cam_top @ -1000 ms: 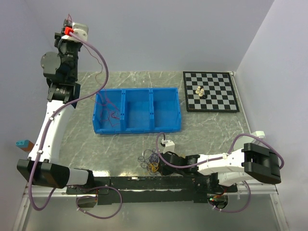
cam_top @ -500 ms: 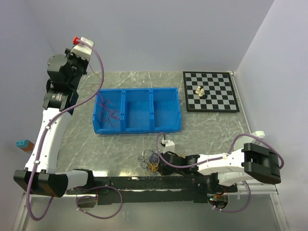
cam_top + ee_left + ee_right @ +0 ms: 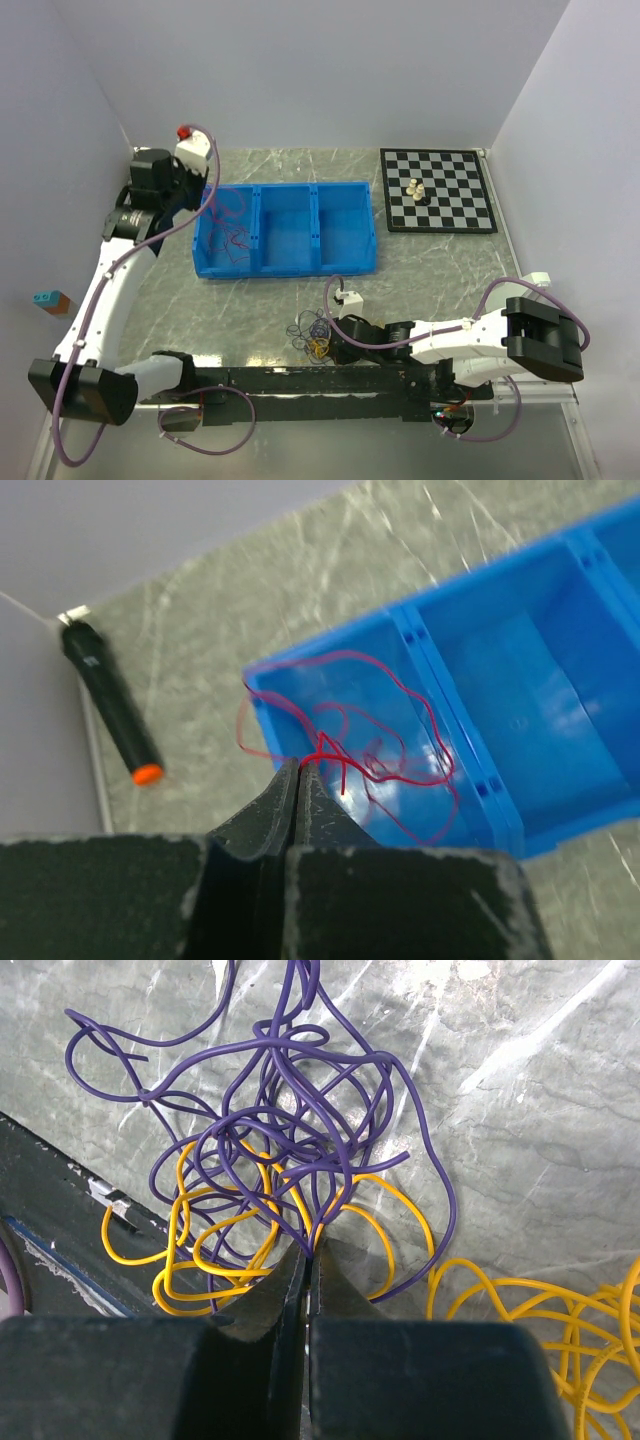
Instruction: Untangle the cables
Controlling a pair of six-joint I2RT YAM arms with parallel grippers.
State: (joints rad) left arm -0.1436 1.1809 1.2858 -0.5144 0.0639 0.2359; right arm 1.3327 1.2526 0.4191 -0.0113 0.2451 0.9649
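Observation:
A thin curly red cable hangs from my left gripper, which is shut on it high above the left compartment of the blue bin. In the top view the left gripper is at the bin's left end, with red cable lying in that compartment. A tangle of purple cable and yellow cable lies on the table near the front edge. My right gripper is shut on strands of that tangle; in the top view it sits beside the bundle.
The blue bin has three compartments; the middle and right ones hold nothing. A chessboard with a few pieces stands at the back right. A black marker with an orange tip lies left of the bin. A black rail runs along the front.
My left arm has swung down and to the right from high by the back wall to the bin's left compartment, carrying the red cable. The right arm has not moved.

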